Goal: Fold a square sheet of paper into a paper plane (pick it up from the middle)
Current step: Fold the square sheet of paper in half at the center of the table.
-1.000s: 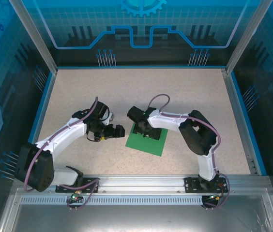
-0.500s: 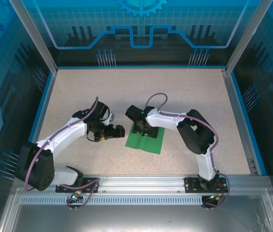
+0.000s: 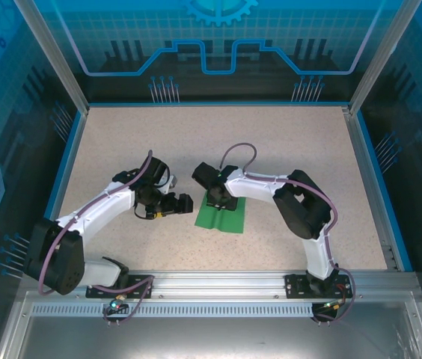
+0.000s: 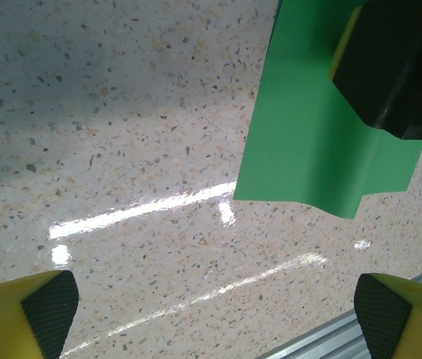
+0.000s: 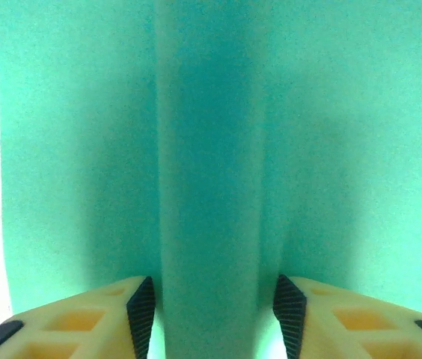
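At table [image 3: 121, 142] centre you see the square sheet of paper [image 3: 224, 221], its middle buckled into a ridge (touching both pads [image 5: 142, 307]) between the half-closed right hand [image 3: 218, 200]; at its 9 o'clock, just beside, the left hand [image 3: 179, 203] gapes wide.

The square sheet of paper [image 3: 226, 221] is plain bright green; the table [image 3: 158, 142] beige, dark-speckled; the left gripper [image 4: 216, 308] has yellow fingers [image 4: 1, 325], black textured pads [image 4: 46, 307].
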Motion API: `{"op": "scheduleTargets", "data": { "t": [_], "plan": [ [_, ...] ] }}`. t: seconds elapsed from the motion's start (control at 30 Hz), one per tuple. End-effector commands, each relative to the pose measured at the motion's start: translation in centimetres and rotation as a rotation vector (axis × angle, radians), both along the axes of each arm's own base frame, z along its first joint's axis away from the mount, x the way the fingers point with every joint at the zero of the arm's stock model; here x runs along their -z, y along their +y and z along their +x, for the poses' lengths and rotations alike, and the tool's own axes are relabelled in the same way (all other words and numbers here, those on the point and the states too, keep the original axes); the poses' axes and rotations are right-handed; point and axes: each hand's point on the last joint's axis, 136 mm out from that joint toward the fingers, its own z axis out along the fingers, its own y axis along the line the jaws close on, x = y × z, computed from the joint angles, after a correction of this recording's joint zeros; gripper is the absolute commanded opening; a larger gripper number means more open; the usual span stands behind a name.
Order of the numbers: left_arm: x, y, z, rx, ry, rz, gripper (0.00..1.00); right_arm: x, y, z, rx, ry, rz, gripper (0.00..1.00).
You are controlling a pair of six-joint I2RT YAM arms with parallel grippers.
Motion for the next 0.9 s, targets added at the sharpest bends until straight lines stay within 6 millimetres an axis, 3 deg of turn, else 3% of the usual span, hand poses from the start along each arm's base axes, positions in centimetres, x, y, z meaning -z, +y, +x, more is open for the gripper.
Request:
{"op": "scheduleTargets", "data": {
  "t": [0.0, 0.27, 0.4, 0.67, 0.77, 0.87],
  "plan": [
    [0.3, 0.0, -0.7, -0.013, 0.039, -0.011, 0.99, -1.4, 0.9, 0.1, -0.030, -0.050, 0.036, 0.44],
    [-0.7, 1.7, -0.6, -0.086, 0.014, 0.028, 0.99, -4.7, 3.0, 0.8, -0.098, -0.141, 0.138, 0.30],
    [-1.9, 3.1, -0.7, -0.150, -0.010, 0.018, 0.99, -6.3, 4.5, 1.0, -0.129, -0.166, 0.225, 0.27],
    [-5.8, 4.7, -0.9, -0.242, -0.084, -0.043, 0.99, -12.3, 10.0, 1.6, -0.265, -0.223, 0.629, 0.26],
    [-7.3, 4.9, -0.6, -0.269, -0.115, -0.081, 0.99, -13.5, 11.1, 1.3, -0.331, -0.226, 0.768, 0.26],
    [-8.0, 4.4, -0.2, -0.274, -0.120, -0.129, 0.99, -12.9, 10.6, 0.8, -0.371, -0.221, 0.816, 0.26]
  ]
}}
